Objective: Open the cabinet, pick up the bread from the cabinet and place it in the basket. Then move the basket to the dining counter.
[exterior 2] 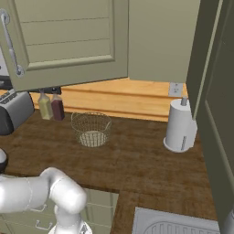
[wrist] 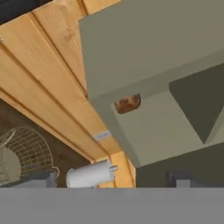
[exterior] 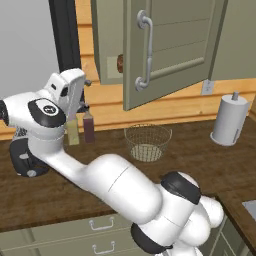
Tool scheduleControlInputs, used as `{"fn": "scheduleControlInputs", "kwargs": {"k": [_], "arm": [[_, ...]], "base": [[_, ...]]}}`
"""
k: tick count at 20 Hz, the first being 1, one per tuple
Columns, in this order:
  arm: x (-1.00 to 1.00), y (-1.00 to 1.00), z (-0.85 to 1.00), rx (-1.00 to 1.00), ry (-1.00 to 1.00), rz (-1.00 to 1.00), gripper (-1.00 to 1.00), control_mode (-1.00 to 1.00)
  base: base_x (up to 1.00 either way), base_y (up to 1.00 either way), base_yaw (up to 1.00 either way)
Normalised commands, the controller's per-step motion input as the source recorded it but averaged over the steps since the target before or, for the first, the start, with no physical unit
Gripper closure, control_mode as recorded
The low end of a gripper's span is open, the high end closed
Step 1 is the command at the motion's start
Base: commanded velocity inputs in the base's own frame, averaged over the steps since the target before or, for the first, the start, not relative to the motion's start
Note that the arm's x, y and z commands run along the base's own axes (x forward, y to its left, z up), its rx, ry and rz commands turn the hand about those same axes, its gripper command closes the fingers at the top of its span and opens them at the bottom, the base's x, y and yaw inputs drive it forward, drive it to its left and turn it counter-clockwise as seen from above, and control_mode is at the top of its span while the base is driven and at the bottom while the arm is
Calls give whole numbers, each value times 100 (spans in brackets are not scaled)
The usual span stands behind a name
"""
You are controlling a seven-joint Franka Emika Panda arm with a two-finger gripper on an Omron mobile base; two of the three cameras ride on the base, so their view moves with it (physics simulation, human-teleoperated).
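The gripper [exterior: 86, 86], jaws spread and empty, hangs left of the open cabinet [exterior: 165, 45]; bread [exterior: 120, 63] sits inside.

Cabinet [exterior: 165, 45] door ajar; bread [exterior: 120, 63] inside; basket [exterior: 147, 142] upright on counter.

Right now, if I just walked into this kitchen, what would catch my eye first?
Probably the big white robot arm curling up from the bottom of the left base view. Above the dark wood counter a green cabinet hangs with its door swung open, and a small brown bread peeks out inside. Below it on the counter sits a wire basket, with a paper towel roll to the right.
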Motion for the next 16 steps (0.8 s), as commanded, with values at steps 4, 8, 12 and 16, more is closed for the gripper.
{"fn": "scheduleControlInputs", "kwargs": {"k": [4,8,12,16], "arm": [[36,-74,-15,-3,18,-28,-100,-100],[-2,-94,0,0,3,-27,-100,-100],[-19,-99,0,2,1,-25,-100,-100],[-59,-100,0,7,0,-21,-100,-100]], "base": [[0,0,0],[0,0,0],[0,0,0],[0,0,0]]}}
